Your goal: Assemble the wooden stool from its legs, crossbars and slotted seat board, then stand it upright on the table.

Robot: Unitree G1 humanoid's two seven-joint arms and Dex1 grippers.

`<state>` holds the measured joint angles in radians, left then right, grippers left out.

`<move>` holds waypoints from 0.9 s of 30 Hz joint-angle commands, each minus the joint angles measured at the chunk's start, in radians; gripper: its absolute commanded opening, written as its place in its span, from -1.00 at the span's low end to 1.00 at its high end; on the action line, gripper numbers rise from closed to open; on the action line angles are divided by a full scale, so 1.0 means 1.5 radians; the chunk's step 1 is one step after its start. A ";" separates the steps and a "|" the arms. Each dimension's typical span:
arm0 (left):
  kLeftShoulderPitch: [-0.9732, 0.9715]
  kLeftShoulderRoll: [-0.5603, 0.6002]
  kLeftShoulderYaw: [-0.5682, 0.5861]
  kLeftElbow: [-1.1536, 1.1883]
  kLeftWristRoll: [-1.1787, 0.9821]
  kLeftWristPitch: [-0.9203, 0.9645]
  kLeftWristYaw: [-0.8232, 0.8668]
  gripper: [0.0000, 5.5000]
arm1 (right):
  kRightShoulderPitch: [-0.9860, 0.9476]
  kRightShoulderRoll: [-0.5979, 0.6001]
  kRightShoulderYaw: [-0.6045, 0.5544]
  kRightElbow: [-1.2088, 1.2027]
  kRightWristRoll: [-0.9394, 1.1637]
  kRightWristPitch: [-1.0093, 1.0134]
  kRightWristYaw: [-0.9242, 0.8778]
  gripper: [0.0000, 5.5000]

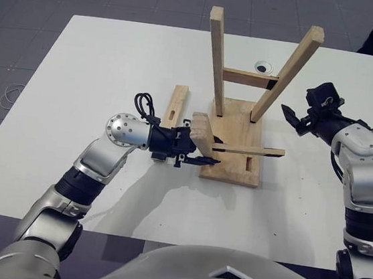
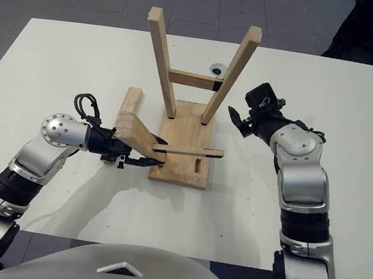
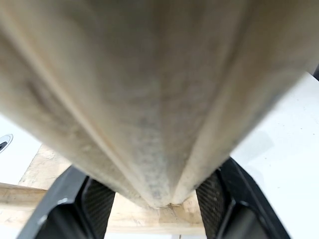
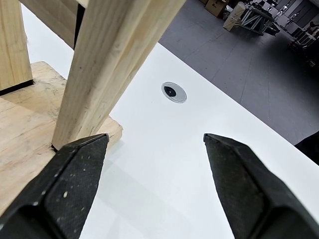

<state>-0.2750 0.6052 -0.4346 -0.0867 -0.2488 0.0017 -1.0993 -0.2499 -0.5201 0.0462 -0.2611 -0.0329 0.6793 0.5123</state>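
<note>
left gripper (image 1: pixel 198 151): pinching loose leg (image 2: pixel 131 123) between its jaws, likely to slot it into board (image 1: pixel 234 165) | right gripper (image 4: pixel 154 138): jaws spread; standing leg (image 4: pixel 114 64) just outside one jaw, likely for steadying

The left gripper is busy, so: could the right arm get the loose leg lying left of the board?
Probably not easily. The right gripper is open and free, but the loose leg lies beyond the board, with the upright legs and the left gripper's held leg between.
</note>
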 commanded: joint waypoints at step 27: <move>0.027 0.047 -0.022 -0.078 0.071 0.110 0.059 -0.10 | 0.011 -0.019 -0.007 0.039 -0.003 -0.007 -0.021 0.28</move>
<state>-0.2503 0.6424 -0.4498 -0.2190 -0.1992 0.1206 -1.0148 -0.2421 -0.5317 0.0413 -0.1901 -0.0367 0.6710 0.4806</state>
